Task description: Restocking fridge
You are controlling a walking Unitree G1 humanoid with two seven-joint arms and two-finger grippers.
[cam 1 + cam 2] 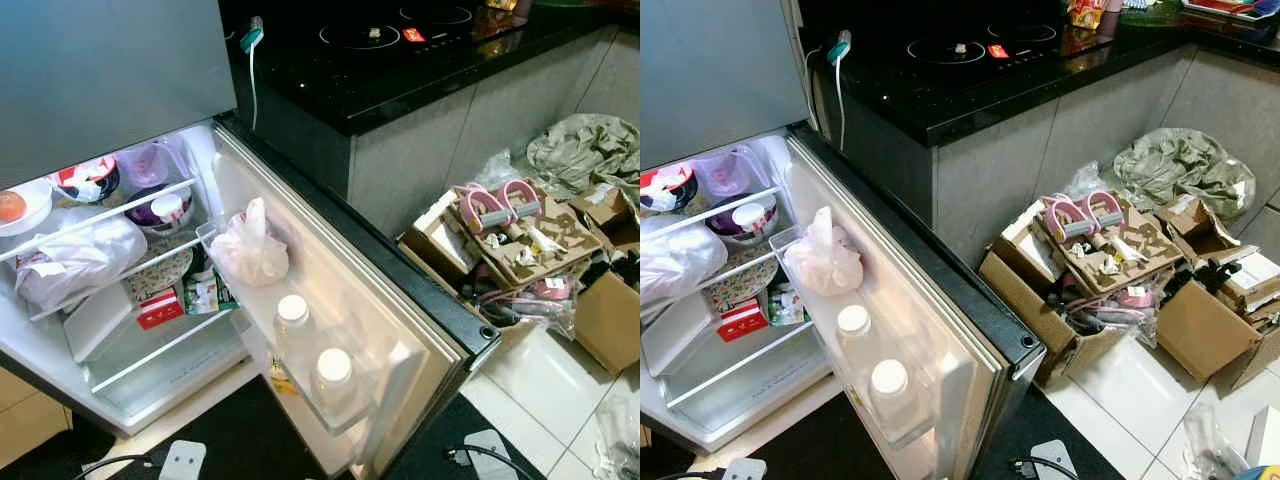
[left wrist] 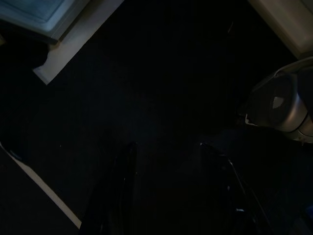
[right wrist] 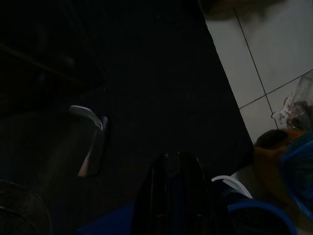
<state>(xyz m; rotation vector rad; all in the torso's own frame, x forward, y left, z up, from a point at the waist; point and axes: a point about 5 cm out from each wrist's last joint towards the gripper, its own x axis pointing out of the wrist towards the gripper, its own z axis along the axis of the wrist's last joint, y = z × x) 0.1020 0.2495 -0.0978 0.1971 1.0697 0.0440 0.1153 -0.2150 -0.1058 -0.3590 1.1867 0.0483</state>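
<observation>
Fridge (image 1: 120,390) stands open on a dark mat (image 1: 250,440), its door (image 1: 400,320) swung wide. Two white-capped bottles (image 1: 292,318) sit in the door shelf below a tied plastic bag (image 1: 250,248). Right of the fridge, a black-topped kitchen counter (image 1: 400,70); beyond it, cardboard boxes (image 1: 1110,270) on white floor tiles (image 1: 1130,400). Left tool (image 2: 168,196) hangs with fingers parted; right tool (image 3: 178,196) hangs pressed together.

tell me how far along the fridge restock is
Done: the fridge door stands open, two white-capped bottles and a white bag sit in its racks. In hand: nothing; the left gripper hangs open over the dark mat, the right gripper is shut. Left: the bottom shelf looks bare.
</observation>
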